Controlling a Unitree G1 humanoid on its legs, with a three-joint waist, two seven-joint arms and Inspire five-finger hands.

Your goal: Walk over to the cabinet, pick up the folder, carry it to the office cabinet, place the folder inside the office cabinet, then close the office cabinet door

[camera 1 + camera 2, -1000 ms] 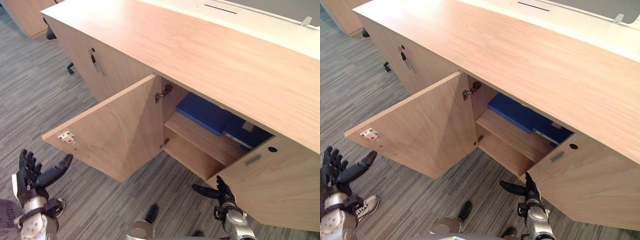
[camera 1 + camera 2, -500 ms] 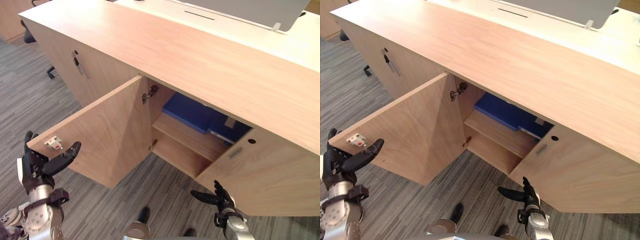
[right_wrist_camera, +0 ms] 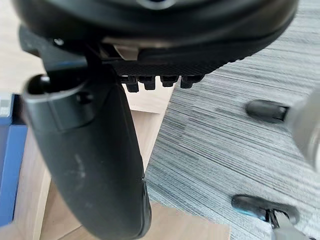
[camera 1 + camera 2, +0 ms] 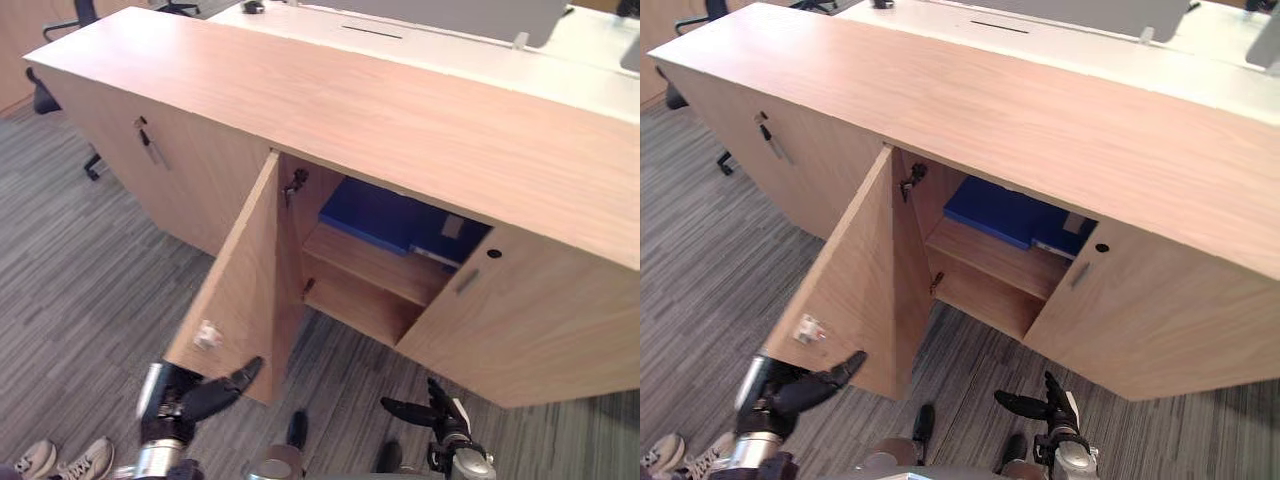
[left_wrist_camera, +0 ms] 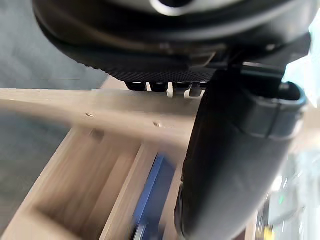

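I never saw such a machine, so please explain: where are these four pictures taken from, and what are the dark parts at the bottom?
A two-legged robot faces a cabinet. Two pictures come from its head, looking down; two from cameras on its wrists. The dark parts are its hands. The left robot hand, open, is at the free edge of the open door. The right robot hand is open and holds nothing. A blue folder lies on the upper shelf.

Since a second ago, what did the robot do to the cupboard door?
The left hand came across to the free top corner of the left door, and that door has swung partway toward shut. The blue folder stays on the upper shelf, the right door stays shut, and the right hand stays low and open.
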